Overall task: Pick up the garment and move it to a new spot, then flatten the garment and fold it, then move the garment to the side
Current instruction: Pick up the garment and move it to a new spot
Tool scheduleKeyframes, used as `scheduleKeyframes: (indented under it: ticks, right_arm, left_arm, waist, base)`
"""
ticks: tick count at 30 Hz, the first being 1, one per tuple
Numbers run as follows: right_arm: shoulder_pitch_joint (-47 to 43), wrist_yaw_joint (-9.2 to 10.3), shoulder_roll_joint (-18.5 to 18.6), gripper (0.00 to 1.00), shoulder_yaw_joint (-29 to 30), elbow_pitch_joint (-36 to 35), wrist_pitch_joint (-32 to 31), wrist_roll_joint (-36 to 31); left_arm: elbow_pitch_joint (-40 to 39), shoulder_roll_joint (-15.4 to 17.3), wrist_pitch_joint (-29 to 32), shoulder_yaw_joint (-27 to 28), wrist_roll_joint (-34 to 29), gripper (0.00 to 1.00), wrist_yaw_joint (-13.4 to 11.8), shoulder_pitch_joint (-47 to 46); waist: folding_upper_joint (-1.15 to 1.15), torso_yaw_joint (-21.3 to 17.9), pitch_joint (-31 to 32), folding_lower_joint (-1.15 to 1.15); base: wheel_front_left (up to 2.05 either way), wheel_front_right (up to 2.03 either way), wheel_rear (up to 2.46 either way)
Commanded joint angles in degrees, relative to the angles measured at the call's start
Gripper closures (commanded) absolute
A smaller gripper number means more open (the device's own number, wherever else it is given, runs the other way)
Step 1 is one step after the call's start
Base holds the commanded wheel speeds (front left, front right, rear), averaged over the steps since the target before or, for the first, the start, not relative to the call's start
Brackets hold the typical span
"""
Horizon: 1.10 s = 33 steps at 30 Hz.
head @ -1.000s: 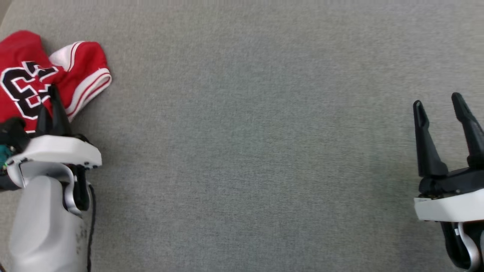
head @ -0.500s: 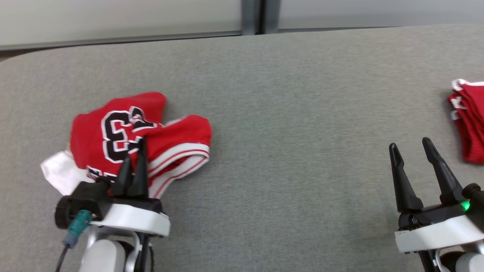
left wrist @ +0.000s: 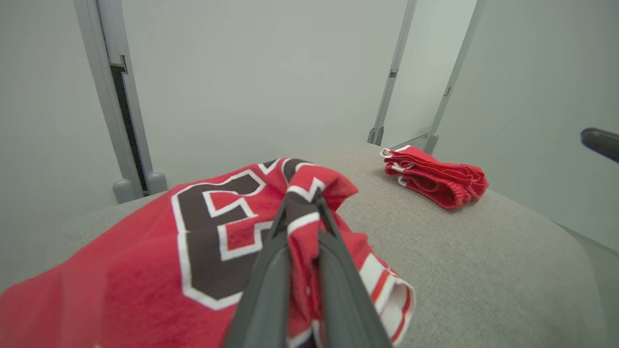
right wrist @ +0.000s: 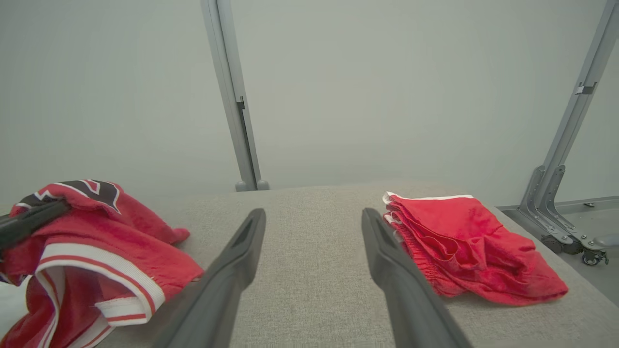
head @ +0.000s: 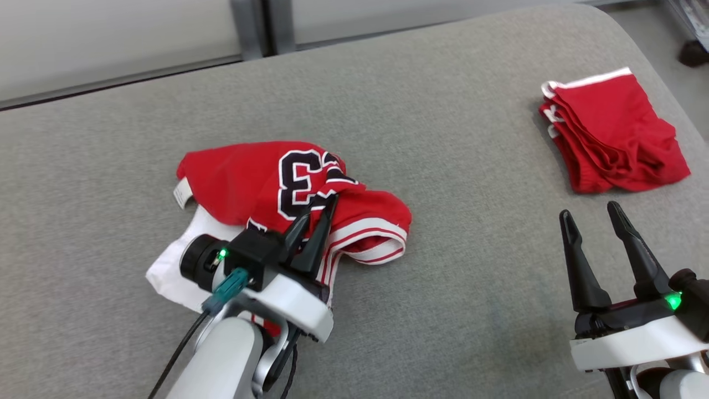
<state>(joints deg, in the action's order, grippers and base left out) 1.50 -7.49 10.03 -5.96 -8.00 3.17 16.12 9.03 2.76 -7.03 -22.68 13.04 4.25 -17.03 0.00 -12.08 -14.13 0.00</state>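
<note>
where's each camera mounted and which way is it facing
head view: on the robot's head, looking down at the grey fabric surface; left gripper shut on the crumpled red numbered jersey, right gripper open
left wrist view: on that wrist, along the left gripper's fingers toward the pale wall
right wrist view: on that wrist, along the right gripper's spread fingers toward the wall
shared: all three show the jersey and the folded red garment

We see the garment (head: 238, 177) heaped on the counter (head: 471, 233) at centre-left of the frame, a folded pile (head: 615, 133) at upper right.
</note>
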Motion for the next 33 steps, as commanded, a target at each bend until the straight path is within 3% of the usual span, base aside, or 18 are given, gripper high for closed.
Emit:
scheduleKeyframes:
  ticks: [1,2,3,8,13,25,33]
  right_arm:
    - [1.08,0.00,-0.36,0.00,0.10,0.36,0.98,0.50]
    - [1.26,0.00,-0.51,0.00,0.05,0.55,1.21,0.45]
    - [1.31,0.00,-0.67,0.00,0.04,0.78,1.53,0.57]
    - [1.81,0.00,-0.88,0.00,0.10,1.90,2.52,0.87]
    - [1.82,0.00,-0.57,0.00,0.24,2.91,3.04,0.78]
    - [-1.27,0.00,0.20,0.00,1.86,1.69,0.75,0.38]
    - [-4.01,0.00,0.65,0.00,2.38,0.59,-1.55,0.22]
  left_arm:
    - [2.90,0.31,0.19,-1.10,-0.15,1.00,-0.03,-2.91]
    - [4.09,0.29,-0.17,-1.64,0.05,0.84,-0.26,-3.91]
    - [5.56,0.29,-0.02,-2.27,0.37,0.00,-0.34,-4.66]
    - [8.26,0.27,-2.27,-4.28,1.44,0.00,0.00,-6.52]
    - [7.11,0.29,-5.43,-3.79,2.71,0.00,-1.72,-5.05]
    - [1.11,4.61,-7.64,5.93,5.60,0.00,-8.54,2.06]
    - [-0.31,8.69,-7.43,10.87,7.65,0.00,-10.47,9.77]
  waist:
    - [0.00,-2.53,-2.81,0.00]
    - [0.00,-2.78,-3.28,0.00]
    - [0.00,-2.95,-3.60,0.00]
    - [0.00,-2.90,-3.98,0.00]
    - [0.00,-0.96,-2.26,0.00]
    - [0.00,9.70,3.64,0.00]
    - [0.00,14.33,7.54,0.00]
  base:
    - [0.00,0.00,0.00]
    - [0.00,0.00,0.00]
    - [0.00,0.00,0.00]
    - [0.00,0.00,0.00]
    - [0.00,0.00,0.00]
    - [0.00,0.00,0.00]
    - [0.00,0.00,0.00]
